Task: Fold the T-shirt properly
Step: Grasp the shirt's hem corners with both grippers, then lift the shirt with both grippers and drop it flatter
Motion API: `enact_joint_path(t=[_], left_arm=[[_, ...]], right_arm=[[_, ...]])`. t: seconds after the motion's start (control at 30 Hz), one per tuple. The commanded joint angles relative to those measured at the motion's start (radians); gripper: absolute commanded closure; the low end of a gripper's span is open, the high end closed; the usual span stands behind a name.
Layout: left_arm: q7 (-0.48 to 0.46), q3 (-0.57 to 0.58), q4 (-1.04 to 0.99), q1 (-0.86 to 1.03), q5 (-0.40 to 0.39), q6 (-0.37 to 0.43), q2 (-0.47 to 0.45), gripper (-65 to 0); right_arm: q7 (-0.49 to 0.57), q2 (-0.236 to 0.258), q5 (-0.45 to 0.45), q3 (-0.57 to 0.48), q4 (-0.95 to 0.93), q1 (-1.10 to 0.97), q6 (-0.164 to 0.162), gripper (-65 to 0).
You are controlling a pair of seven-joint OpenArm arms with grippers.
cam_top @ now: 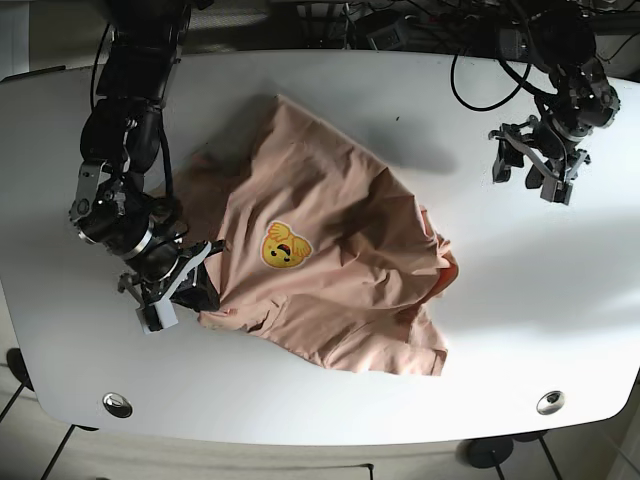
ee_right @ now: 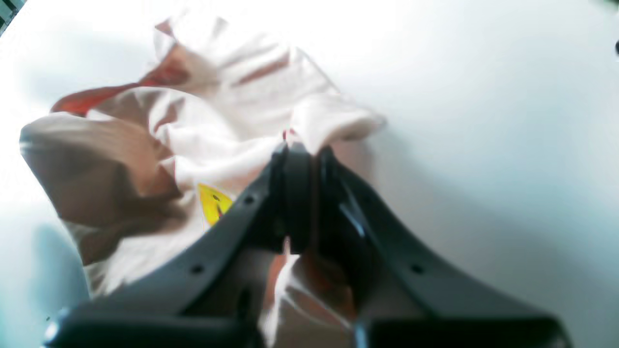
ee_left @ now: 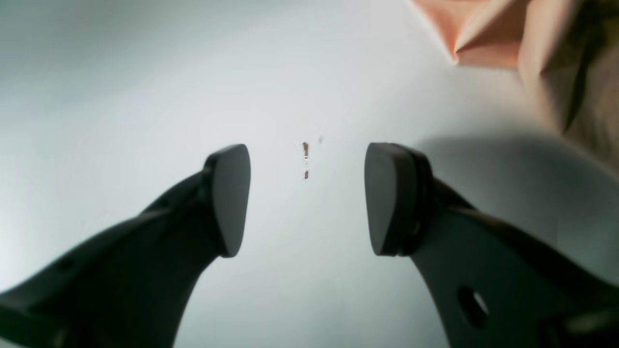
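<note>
The peach T-shirt (cam_top: 330, 260) lies crumpled and partly spread in the middle of the white table (cam_top: 520, 300), its yellow print (cam_top: 283, 245) facing up. My right gripper (cam_top: 203, 283) is at the shirt's left edge, shut on a bunch of fabric. In the right wrist view the fingers (ee_right: 290, 174) pinch the cloth, with the T-shirt (ee_right: 145, 145) and its yellow print (ee_right: 213, 203) just left of them. My left gripper (cam_top: 535, 168) hovers open over bare table at the far right, apart from the shirt. Only a corner of the T-shirt (ee_left: 483, 34) shows beyond the left gripper (ee_left: 307, 198).
Cables and equipment (cam_top: 400, 25) crowd the table's back edge. Two round metal grommets (cam_top: 117, 404) (cam_top: 550, 402) sit near the front corners. Small brown marks (ee_left: 305, 157) dot the table beneath the left gripper.
</note>
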Motion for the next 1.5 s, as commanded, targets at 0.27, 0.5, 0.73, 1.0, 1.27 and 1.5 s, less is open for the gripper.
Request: enact_joint_path(t=[0.27, 0.5, 0.73, 1.0, 1.27, 1.5], left_arm=[[-0.336, 0.273, 0.014, -0.042, 0.298, 0.009, 0.108, -35.8], [-0.425, 0.415, -0.098, -0.088, 0.432, 0.026, 0.114, -39.3], [-0.429, 0.417, -0.23, -0.139, 0.43, 0.11, 0.109, -43.3], [-0.431, 0.448, -0.417, -0.253, 0.436, 0.106, 0.108, -35.8], [-0.403, 0.445, -0.164, -0.248, 0.438, 0.107, 0.057, 0.0], [-0.087, 0.446, 0.128, -0.431, 0.432, 0.106, -0.009, -2.8]], right_arm=[[0.016, 0.03, 0.017, 0.002, 0.046, 0.02, 0.004, -2.1], [0.019, 0.035, 0.016, 0.002, 0.045, 0.021, 0.005, -2.2], [0.019, 0.035, 0.022, 0.002, 0.045, 0.02, 0.005, -2.2], [0.021, 0.036, 0.019, 0.002, 0.045, 0.02, 0.005, -2.2], [0.022, 0.069, 0.014, 0.074, 0.042, 0.103, 0.005, -2.2], [0.018, 0.115, 0.016, 0.047, 0.037, 0.271, 0.005, -2.2]])
